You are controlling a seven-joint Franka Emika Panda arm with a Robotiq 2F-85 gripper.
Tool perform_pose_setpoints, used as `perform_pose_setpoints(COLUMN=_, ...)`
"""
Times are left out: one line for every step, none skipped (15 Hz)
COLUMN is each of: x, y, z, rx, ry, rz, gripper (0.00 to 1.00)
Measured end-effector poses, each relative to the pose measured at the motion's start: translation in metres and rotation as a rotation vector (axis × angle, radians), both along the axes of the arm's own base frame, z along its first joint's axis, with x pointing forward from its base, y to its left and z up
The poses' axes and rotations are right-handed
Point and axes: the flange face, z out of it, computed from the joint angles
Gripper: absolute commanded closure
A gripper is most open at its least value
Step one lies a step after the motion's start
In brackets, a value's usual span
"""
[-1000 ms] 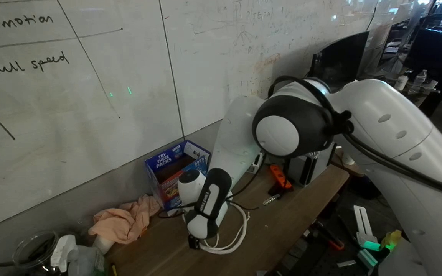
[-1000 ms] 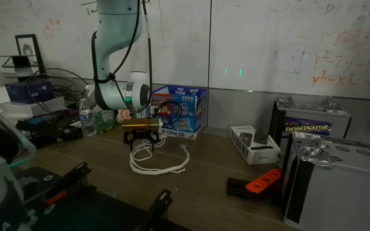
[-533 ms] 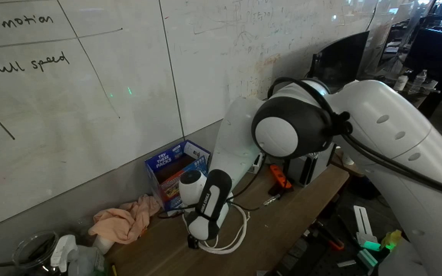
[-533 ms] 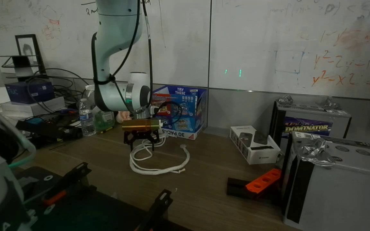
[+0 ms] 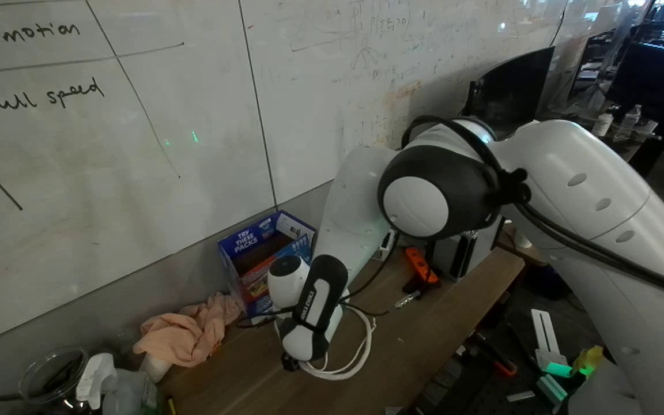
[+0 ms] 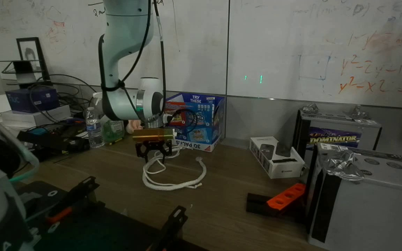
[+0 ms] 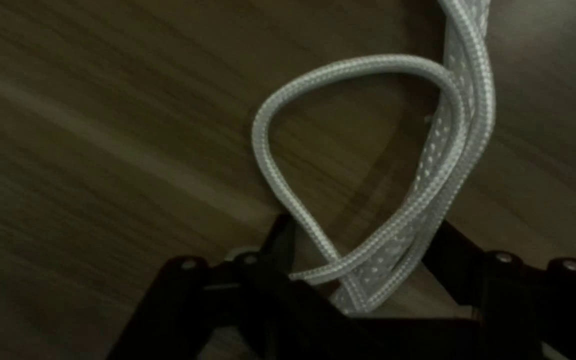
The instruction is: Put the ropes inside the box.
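The white ropes (image 6: 173, 186) lie in a loose coil on the wooden table, and they also show in an exterior view (image 5: 335, 376). In the wrist view, a thin rope loop (image 7: 378, 62) lies across a thicker braided rope. My gripper (image 6: 155, 159) points down at the left part of the coil. In the wrist view, its fingers (image 7: 363, 235) stand apart on either side of the rope strands, with a gap between them. The blue box (image 6: 204, 115) stands behind the coil against the wall. Its open top (image 5: 260, 253) shows in an exterior view. The arm hides part of the box.
A peach cloth (image 5: 185, 337) lies beside the box. A spray bottle (image 5: 127, 392) and a water bottle (image 6: 94, 129) stand near it. A small white box (image 6: 277, 160), an orange tool (image 6: 286, 197) and large grey units (image 6: 365, 209) are on the other side.
My gripper's fingers have moved closer together. The left curve of the rope has shifted slightly inward. The arm has barely moved.
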Motion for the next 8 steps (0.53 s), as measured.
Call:
perform_pose_setpoints(x=0.000, y=0.002, z=0.001, rx=0.000, ry=-0.001, rz=0.004, gripper=0.71)
perform_pose_setpoints(x=-0.001, y=0.005, z=0.001, rx=0.000, ry=-0.003, rz=0.009, gripper=0.78)
perform_pose_setpoints(x=-0.002, y=0.007, z=0.002, rx=-0.001, ry=-0.004, rz=0.014, gripper=0.86)
perform_pose_setpoints(x=-0.003, y=0.009, z=0.002, rx=-0.002, ry=-0.004, rz=0.019, gripper=0.91)
perform_pose_setpoints(x=-0.004, y=0.011, z=0.002, rx=-0.002, ry=-0.003, rz=0.022, gripper=0.93)
perform_pose_setpoints(x=-0.005, y=0.013, z=0.003, rx=-0.004, ry=0.000, rz=0.025, gripper=0.95)
perform_pose_setpoints(x=-0.006, y=0.013, z=0.003, rx=-0.006, ry=0.007, rz=0.026, gripper=0.97)
perform_pose_setpoints(x=-0.007, y=0.013, z=0.002, rx=-0.010, ry=0.022, rz=0.028, gripper=0.93)
